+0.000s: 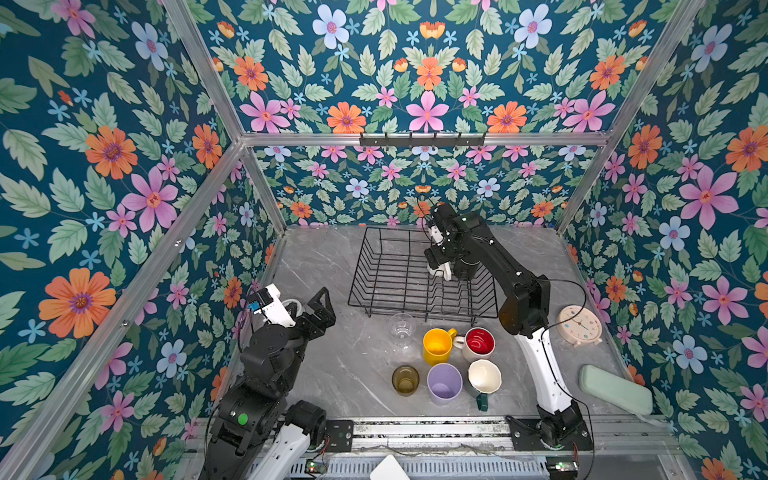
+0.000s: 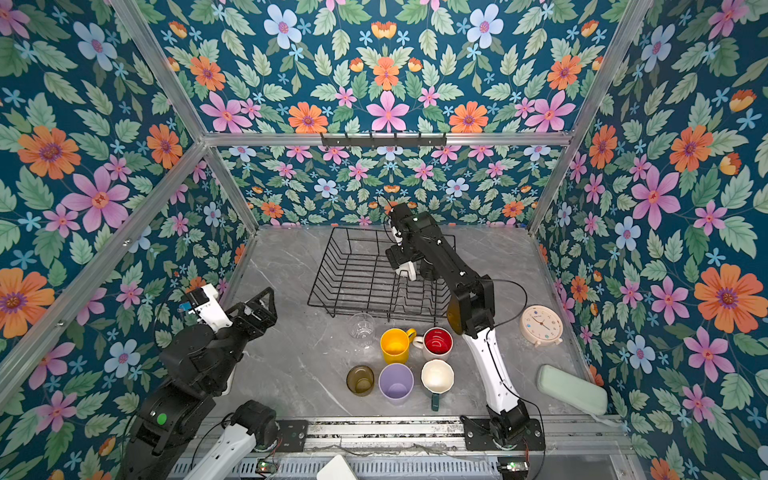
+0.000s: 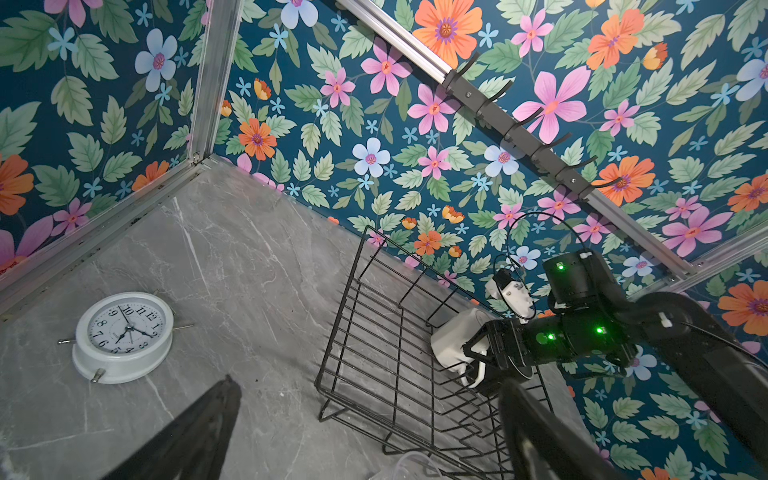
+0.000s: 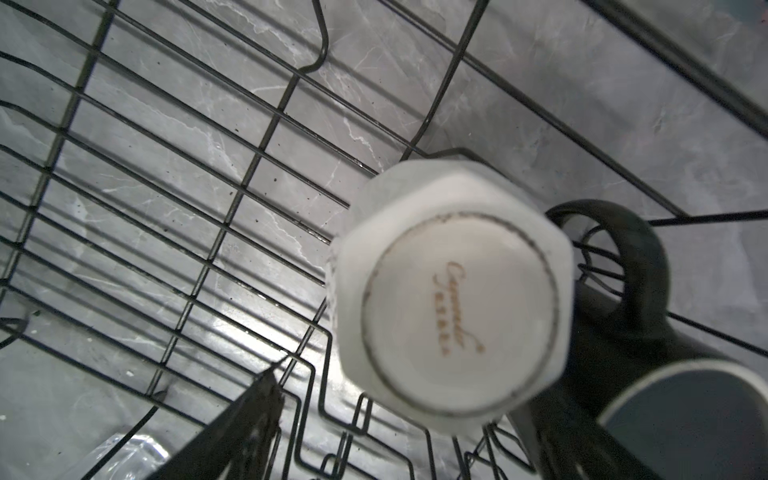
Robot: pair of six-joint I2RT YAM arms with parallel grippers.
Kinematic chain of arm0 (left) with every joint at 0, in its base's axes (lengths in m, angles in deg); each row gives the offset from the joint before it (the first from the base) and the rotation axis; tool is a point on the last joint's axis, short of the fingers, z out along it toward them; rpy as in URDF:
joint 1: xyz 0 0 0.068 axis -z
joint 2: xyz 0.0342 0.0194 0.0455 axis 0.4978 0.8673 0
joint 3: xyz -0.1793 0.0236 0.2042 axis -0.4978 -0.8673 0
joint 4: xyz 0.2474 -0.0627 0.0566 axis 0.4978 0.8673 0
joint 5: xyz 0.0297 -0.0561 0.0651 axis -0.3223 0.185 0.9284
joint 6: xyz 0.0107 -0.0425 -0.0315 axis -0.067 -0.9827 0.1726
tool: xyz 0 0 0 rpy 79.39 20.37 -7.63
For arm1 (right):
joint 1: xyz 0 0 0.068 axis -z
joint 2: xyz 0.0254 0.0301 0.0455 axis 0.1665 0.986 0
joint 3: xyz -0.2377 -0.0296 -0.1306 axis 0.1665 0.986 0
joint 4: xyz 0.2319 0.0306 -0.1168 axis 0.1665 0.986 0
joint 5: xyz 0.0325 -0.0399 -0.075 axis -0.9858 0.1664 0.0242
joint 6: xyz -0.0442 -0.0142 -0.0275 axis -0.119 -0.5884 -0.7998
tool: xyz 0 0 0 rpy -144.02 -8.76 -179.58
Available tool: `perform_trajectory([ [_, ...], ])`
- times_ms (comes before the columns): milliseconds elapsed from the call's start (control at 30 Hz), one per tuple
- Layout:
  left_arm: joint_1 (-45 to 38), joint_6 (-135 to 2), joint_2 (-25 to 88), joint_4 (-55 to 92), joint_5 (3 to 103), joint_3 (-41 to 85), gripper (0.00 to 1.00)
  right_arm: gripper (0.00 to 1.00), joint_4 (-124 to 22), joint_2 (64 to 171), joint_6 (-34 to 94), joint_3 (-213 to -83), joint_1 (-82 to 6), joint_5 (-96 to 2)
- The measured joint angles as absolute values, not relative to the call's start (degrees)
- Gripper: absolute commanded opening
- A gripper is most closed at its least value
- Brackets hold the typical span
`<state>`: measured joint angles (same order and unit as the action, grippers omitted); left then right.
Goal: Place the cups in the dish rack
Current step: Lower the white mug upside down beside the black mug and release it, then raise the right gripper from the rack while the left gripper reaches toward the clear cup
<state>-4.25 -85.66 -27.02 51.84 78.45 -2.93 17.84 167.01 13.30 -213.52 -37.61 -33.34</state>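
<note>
White mug [image 4: 453, 307] seen upside down in the dish rack [image 1: 390, 270], just beside the black mug [image 4: 648, 332] — right gripper [image 1: 439, 265] parted above it, visible finger [image 4: 245, 419] clear of it, left gripper [image 1: 324, 307] held wide, well apart.

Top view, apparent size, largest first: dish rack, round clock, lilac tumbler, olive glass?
1. dish rack
2. round clock
3. lilac tumbler
4. olive glass
Clock over tumbler is the closest call.

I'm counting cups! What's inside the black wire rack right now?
Two cups: a white mug, upside down, and a black mug close beside it. Nothing else shows in the dish rack, but the right arm covers one corner in both top views.
</note>
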Motion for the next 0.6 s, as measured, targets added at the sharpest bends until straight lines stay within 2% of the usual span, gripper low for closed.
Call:
perform_trajectory([
  [333, -4.25, -85.90, -27.13, 52.50, 78.52, -3.26, 1.00, 0.92, 15.63, 155.43, 15.24, -207.27, -37.64, -36.44],
  [600, -4.25, -87.37, -26.91, 54.18, 78.61, -3.26, 0.99, 0.92, 4.24, 134.62, 18.74, -181.85, -37.66, -39.66],
])
